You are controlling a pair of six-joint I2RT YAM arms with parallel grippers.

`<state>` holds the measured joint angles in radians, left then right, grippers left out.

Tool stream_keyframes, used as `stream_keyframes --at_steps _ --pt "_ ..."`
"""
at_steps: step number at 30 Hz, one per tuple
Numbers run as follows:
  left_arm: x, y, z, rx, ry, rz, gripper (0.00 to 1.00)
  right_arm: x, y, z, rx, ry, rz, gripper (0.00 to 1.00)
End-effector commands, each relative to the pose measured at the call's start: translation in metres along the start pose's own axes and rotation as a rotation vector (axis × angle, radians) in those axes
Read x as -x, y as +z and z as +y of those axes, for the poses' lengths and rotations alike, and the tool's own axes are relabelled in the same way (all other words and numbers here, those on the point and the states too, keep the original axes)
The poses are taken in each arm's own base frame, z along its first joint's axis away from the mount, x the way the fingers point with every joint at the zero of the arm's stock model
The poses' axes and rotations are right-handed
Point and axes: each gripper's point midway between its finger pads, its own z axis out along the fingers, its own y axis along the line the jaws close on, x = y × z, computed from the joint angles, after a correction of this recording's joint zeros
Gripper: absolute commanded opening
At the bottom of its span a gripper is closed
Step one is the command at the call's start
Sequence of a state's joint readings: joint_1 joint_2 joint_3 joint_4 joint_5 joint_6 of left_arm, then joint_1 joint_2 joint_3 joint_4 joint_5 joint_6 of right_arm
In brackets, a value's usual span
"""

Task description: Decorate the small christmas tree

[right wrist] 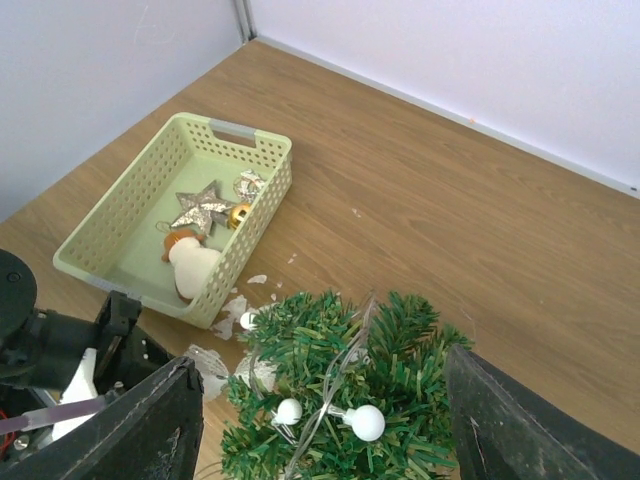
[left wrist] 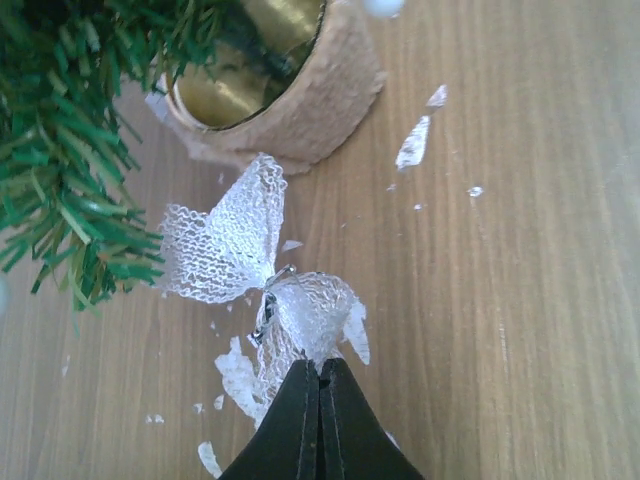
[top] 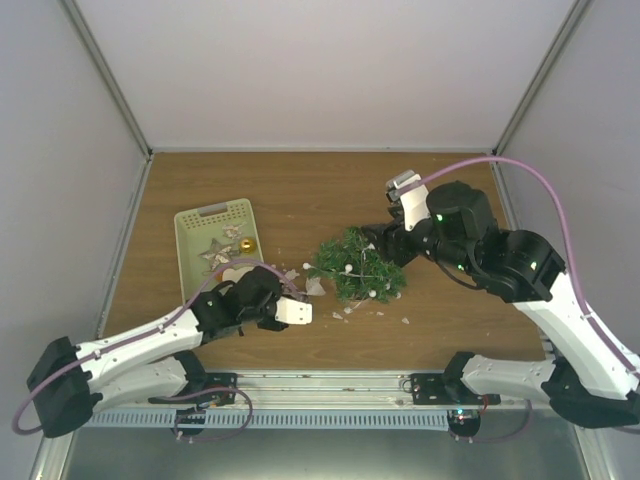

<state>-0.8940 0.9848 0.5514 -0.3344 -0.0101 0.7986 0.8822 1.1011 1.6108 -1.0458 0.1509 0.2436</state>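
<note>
Wood-grain worktop point(top: 300, 190) boxed in by plain white walls, that's the whole setup. Both arms are reaching in from the near edge, left arm point(top: 130, 350) low and stretched toward the middle, right arm point(top: 560, 290) hooked in from the right side.

Pale green perforated tray point(right wrist: 130, 200) sits on the left half of the worktop, well clear of the walls.

The small christmas tree point(top: 355, 268) is about dead centre, just right of the tray's near corner. From the left wrist cam its brownish pot point(left wrist: 300, 110) looks upright, with a shiny gold inside seen from above, so I'd say the tree's standing. It's got a string of white bead lights point(right wrist: 367, 422) draped over the branches.

Right hand point(right wrist: 330, 430) is spread wide, its dark fingers above and beside the tree with no branches in between. Can't tell if either finger is actually touching the needles.

Left hand point(left wrist: 320, 375) is pinched completely closed on one loop of a white mesh bow point(left wrist: 240, 250). The bow is held up off the wood right beside the pot, its other loop nearly touching the needles.

Inside the tray: a glittery star point(right wrist: 200, 208), a little gold ball point(right wrist: 239, 215) right next to it, and a couple more bits I can't make out.

Also white flakes point(left wrist: 412, 143) scattered on the wood around the tree.
</note>
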Motion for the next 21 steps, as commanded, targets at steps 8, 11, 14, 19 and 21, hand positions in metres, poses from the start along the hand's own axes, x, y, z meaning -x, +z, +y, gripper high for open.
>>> stream_keyframes --at_steps 8,11,14,19,21 --pt "0.039 -0.053 -0.014 -0.253 0.061 -0.075 0.0 0.014 -0.003 -0.005 -0.015 0.012 -0.045 0.67" --pt "0.046 -0.073 -0.016 -0.309 0.076 -0.083 0.0 0.015 -0.002 -0.005 -0.013 0.005 -0.042 0.67" --pt "0.056 -0.096 -0.013 -0.35 0.095 -0.103 0.0 0.016 0.0 -0.005 -0.012 0.003 -0.045 0.67" --pt "0.071 -0.13 0.003 -0.394 0.145 -0.155 0.0 0.013 0.003 -0.007 -0.013 0.008 -0.042 0.67" --pt "0.073 -0.137 0.011 -0.396 0.162 -0.165 0.0 0.012 0.003 -0.007 -0.013 0.011 -0.039 0.67"
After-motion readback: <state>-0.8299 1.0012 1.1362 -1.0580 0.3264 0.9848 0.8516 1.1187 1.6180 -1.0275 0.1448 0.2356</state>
